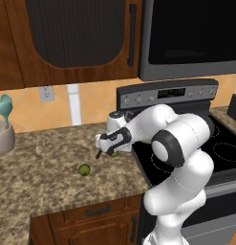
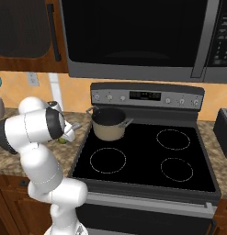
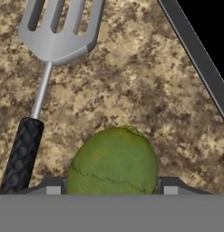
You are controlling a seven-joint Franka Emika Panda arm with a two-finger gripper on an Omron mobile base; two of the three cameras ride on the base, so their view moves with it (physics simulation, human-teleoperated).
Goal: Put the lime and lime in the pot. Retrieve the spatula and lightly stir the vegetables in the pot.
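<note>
In the left base view the gripper [image 1: 109, 149] hangs low over the speckled stone counter [image 1: 43, 167] just left of the stove [image 1: 186, 143], near the middle of the frame, with a lime [image 1: 114, 152] showing green between its dark tips. The hand view shows that lime [image 3: 113, 161] at the bottom centre, sitting between the two fingers [image 3: 52, 186], which stand just beside its flanks; whether they press on it cannot be told. A second lime [image 1: 84, 169] lies on the counter lower left of the gripper, apart from it. The spatula [image 3: 43, 68] lies flat on the counter at the upper left of the hand view, its slotted silver head toward the top and its black handle running down the left edge, just beside the lime. In the right base view the pot [image 2: 108, 123] stands on the stove's back left burner, left of centre, with the arm at the left of the frame.
</note>
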